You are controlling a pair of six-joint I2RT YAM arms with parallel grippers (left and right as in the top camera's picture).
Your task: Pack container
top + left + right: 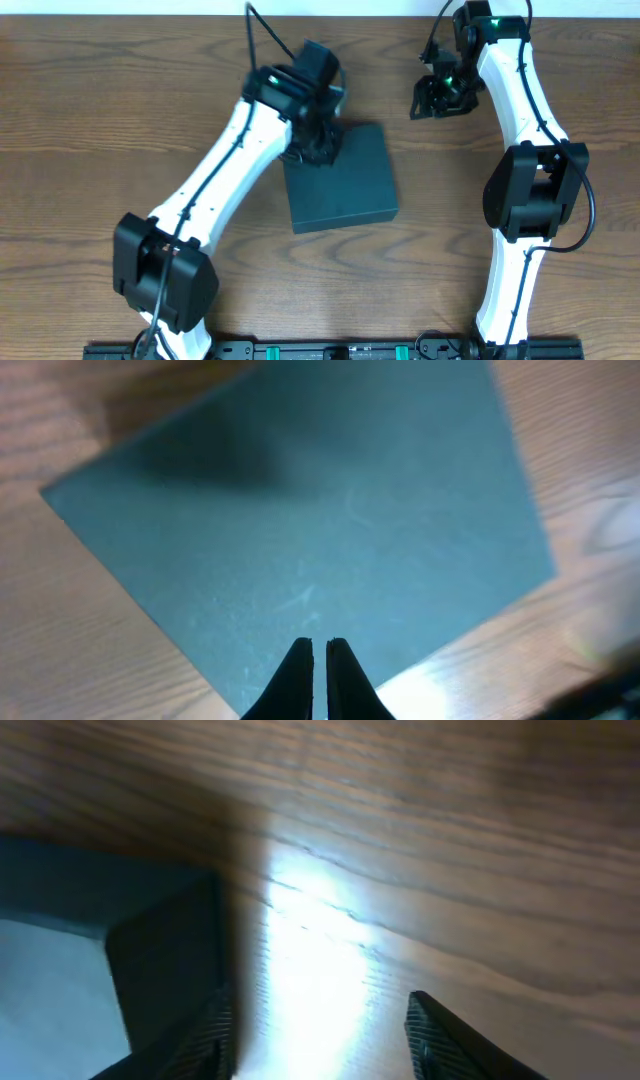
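Teal container (340,180) lid down, left gripper (318,652) pressed together over it.
Push flat and square near the far-left corner; right gripper (318,1020), spread and empty, hangs far right.

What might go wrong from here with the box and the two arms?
1. The left gripper, shut, sits over the closed container near a corner; pressing there may skid or twist it on the table.
2. The right gripper is open, empty and off to the side, so nothing braces the box.
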